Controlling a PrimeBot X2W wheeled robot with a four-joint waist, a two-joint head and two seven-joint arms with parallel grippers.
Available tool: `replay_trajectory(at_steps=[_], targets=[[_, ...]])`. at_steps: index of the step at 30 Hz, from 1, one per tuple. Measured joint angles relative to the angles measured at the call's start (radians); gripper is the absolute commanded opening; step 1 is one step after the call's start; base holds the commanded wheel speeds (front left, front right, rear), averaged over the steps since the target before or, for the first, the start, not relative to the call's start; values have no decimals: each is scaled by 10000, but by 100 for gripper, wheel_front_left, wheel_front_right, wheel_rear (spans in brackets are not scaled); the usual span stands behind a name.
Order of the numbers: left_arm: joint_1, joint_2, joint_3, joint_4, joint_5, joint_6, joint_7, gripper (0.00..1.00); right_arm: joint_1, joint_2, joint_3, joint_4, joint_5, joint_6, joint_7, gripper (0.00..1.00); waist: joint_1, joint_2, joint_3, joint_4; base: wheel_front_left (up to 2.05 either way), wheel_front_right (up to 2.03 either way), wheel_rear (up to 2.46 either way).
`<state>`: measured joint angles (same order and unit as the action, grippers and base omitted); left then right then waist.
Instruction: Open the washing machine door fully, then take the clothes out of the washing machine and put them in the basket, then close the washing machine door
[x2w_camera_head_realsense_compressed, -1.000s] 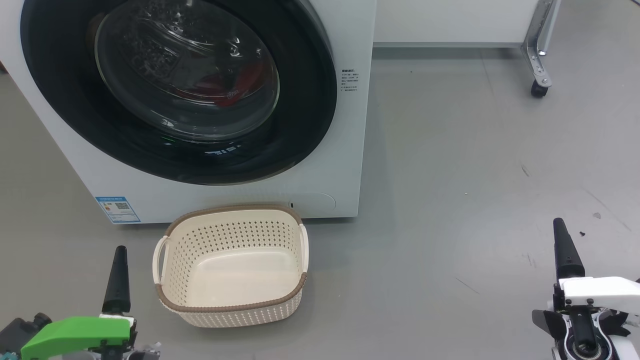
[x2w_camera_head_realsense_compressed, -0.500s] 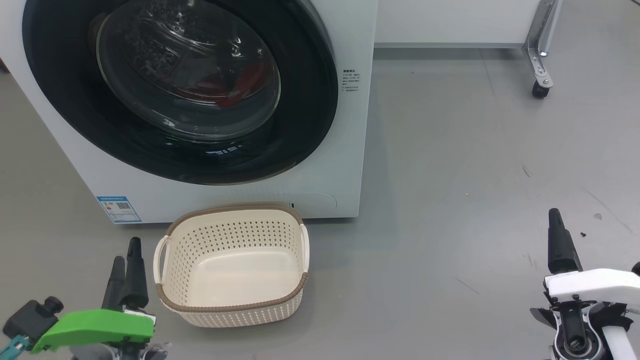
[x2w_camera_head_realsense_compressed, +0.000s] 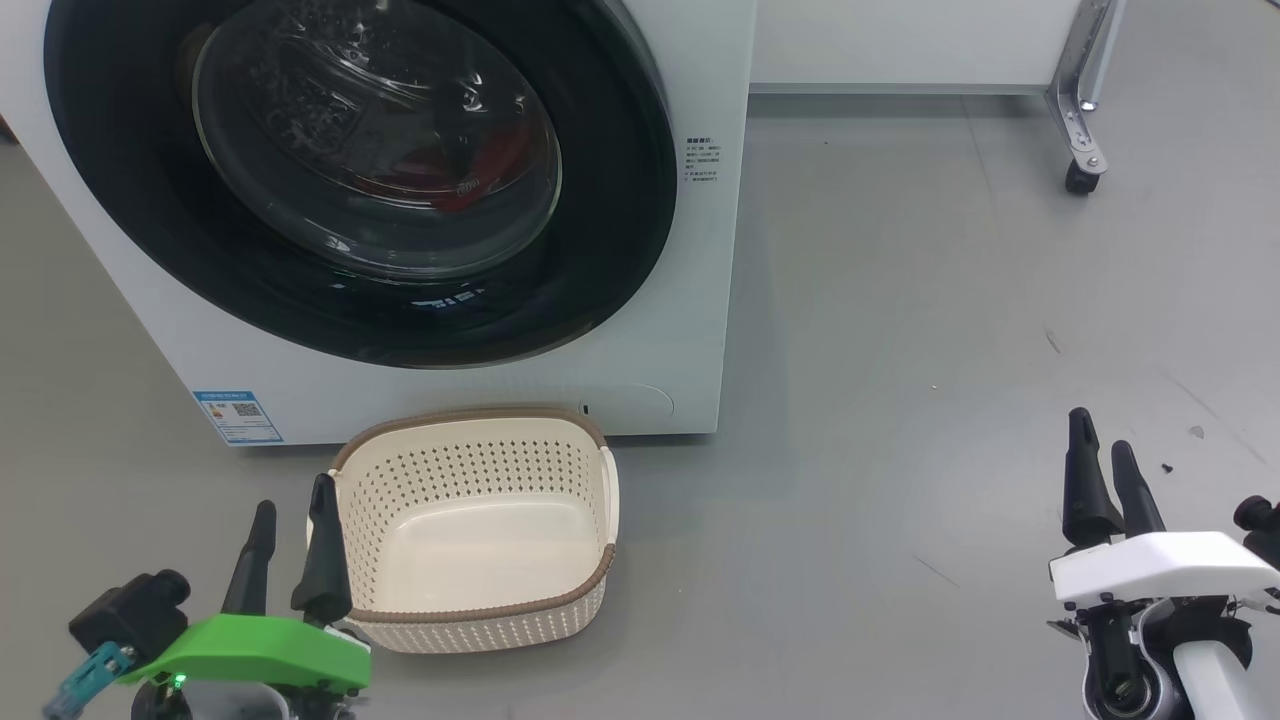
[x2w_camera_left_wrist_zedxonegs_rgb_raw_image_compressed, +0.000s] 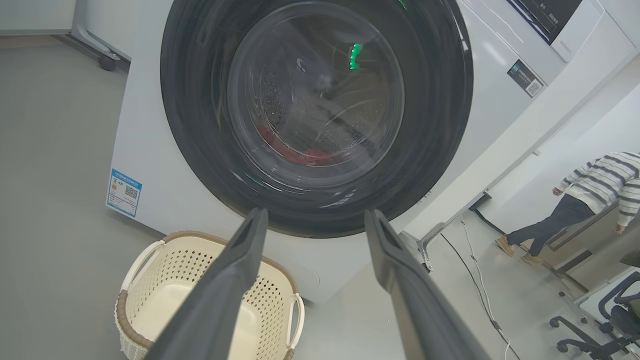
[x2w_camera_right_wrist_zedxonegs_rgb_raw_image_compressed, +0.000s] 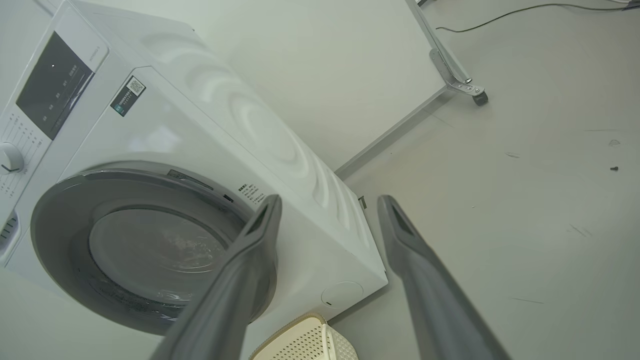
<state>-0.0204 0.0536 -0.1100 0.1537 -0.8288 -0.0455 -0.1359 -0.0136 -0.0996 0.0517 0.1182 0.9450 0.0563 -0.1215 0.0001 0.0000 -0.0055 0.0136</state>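
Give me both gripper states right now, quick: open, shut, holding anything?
Left gripper: open, holding nothing.
Right gripper: open, holding nothing.

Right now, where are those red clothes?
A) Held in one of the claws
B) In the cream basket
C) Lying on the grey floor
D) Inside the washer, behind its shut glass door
D: the clothes show red through the glass of the shut washing machine door; the basket is bare inside, and the left claw and right claw stand open, holding nothing.
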Motion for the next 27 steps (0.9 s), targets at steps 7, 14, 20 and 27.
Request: replay_trajectory(at_steps=[7,14,20,27], targets=[[0,0,-332,29,1269,236,-167,100,1,-205,341,13,-1037,-205,-178,100,0,0,0,5,0,0,0],[3,6,-702,221,2778,594,-330,100,1,-341,698,27,-2205,-428,-341,100,0,0,-13,11,0,0,0],[6,-2,-855,370,3720,826,-430,100,-2,-362,972,27,-2987,-600,-454,100,0,0,-29,13,0,0,0],[17,-21,-880,711,4337,1032,-606,100,-2,-389,1256,105,-3814,-723,-617,100,0,0,-58,24,0,0,0]])
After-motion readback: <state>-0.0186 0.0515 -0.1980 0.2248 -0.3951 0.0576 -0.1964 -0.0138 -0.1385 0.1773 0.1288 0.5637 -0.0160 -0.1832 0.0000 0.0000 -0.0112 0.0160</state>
